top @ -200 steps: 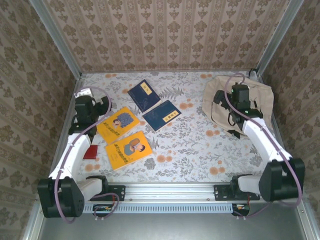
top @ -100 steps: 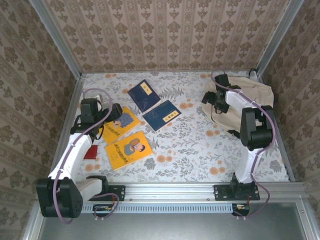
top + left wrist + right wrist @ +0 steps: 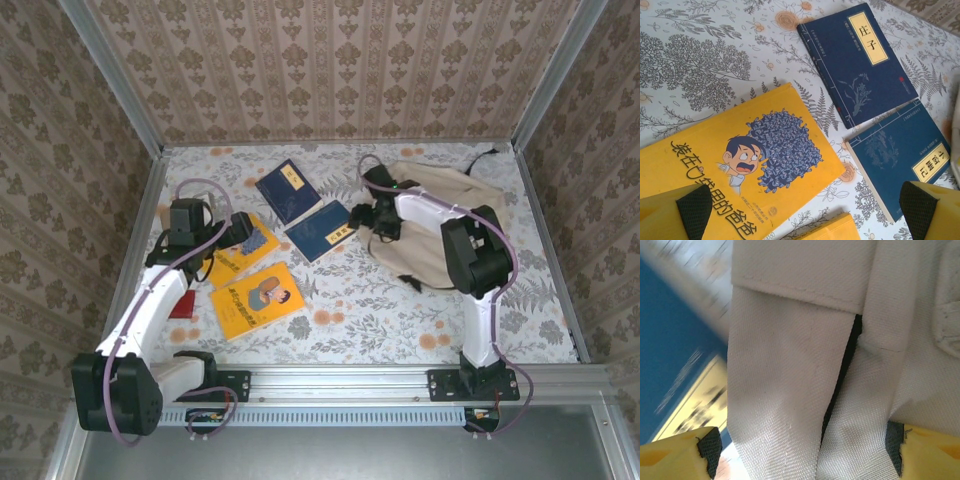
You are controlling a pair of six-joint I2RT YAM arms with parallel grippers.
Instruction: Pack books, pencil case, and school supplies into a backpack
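Note:
The beige backpack (image 3: 440, 215) lies at the back right of the table, its near corner pulled toward the middle. My right gripper (image 3: 368, 222) is at that corner, with a fold of backpack fabric (image 3: 785, 365) filling the space between its pads, right gripper (image 3: 800, 450). Two navy books (image 3: 288, 190) (image 3: 324, 231) lie at the back centre, two yellow books (image 3: 235, 248) (image 3: 257, 298) at the left. My left gripper (image 3: 240, 232) hovers open over the upper yellow book (image 3: 740, 165), left gripper (image 3: 802, 210) holding nothing. The pencil case is out of view.
A small red flat object (image 3: 183, 304) lies by the left arm near the table's left edge. Metal frame posts and patterned walls close in the table on three sides. A navy book (image 3: 670, 340) sits just left of the backpack fabric.
The right gripper has swept left from the back right corner toward the navy books, and the backpack has come with it. The left gripper has shifted right over the upper yellow book.

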